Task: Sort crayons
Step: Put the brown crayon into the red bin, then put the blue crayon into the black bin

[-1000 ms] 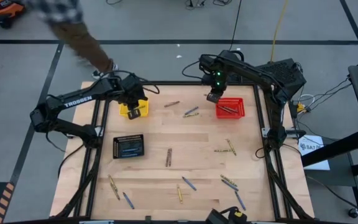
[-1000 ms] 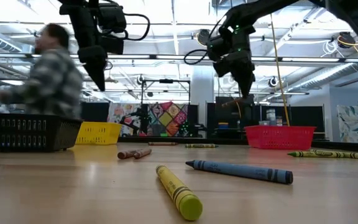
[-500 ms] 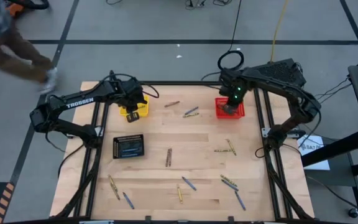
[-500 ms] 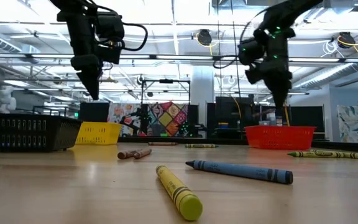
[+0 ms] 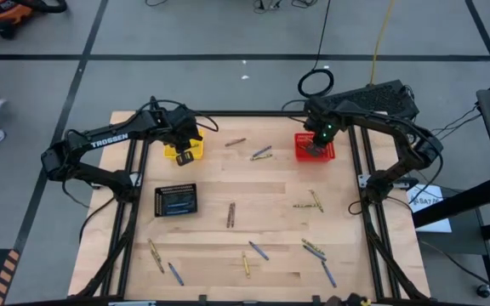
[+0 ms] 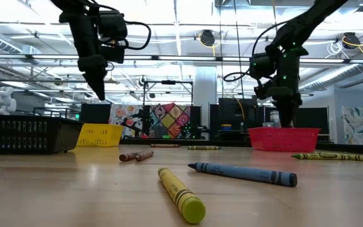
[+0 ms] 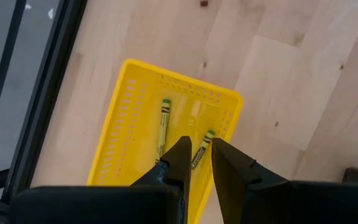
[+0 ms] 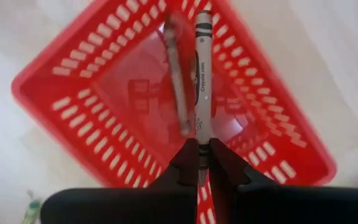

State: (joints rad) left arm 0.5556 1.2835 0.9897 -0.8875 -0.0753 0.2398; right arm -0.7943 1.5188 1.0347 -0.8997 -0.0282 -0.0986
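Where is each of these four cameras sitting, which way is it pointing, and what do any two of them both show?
High view: above the table, looking straight down; both arms show, left gripper over the yellow basket, right gripper over the red basket.
Low view: at tabletop height, looking level across crayons into the room; both arms hang from above.
Left wrist view: looks down past its own fingers into the yellow basket.
Right wrist view: looks down past its fingers, shut on a crayon, into the red basket.
Shared: both baskets appear in the high and low views.
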